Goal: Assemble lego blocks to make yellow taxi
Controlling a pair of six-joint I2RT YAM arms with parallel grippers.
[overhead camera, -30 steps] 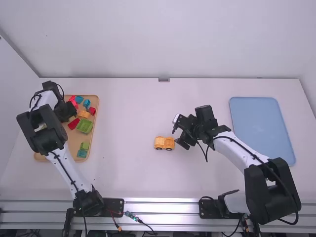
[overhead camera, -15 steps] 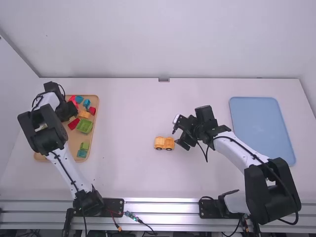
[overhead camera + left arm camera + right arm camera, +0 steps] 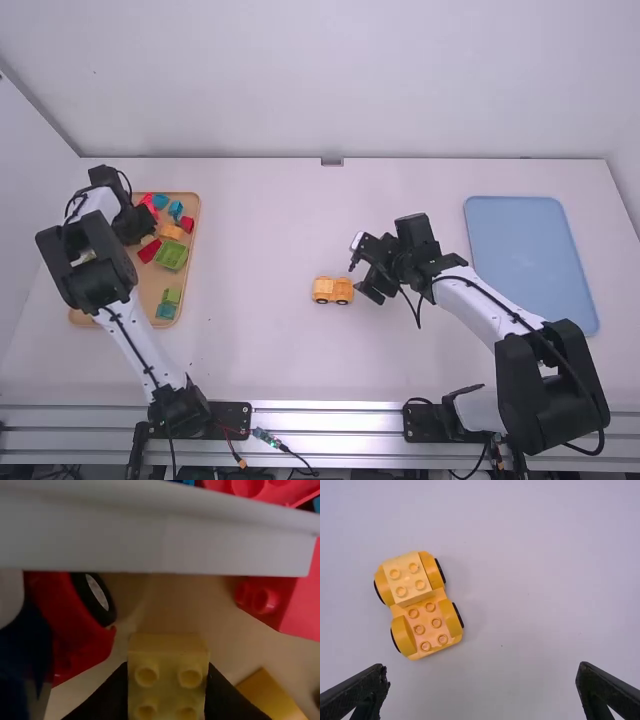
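My left gripper [image 3: 140, 226] is down in the parts tray at the far left. In the left wrist view that gripper [image 3: 167, 692] is shut on a yellow block [image 3: 168, 672] with studs, its fingers on either side. The yellow car base [image 3: 333, 290] stands on the table left of my right gripper [image 3: 366, 272]. In the right wrist view the car base [image 3: 420, 605] has black-rimmed wheels, and a paler yellow block [image 3: 407, 578] sits on one end. There my right gripper [image 3: 482, 680] is open, with bare table between its fingers.
The wooden tray [image 3: 146, 290] holds several red, blue, green and orange pieces. A pale band [image 3: 165, 540] crosses above the held block, with a red wheeled piece [image 3: 70, 625] beside it. A blue tray [image 3: 528, 262] lies at the right.
The left arm has shifted very slightly to the right over the tray since the earliest frame. The right arm and the car base have kept still.
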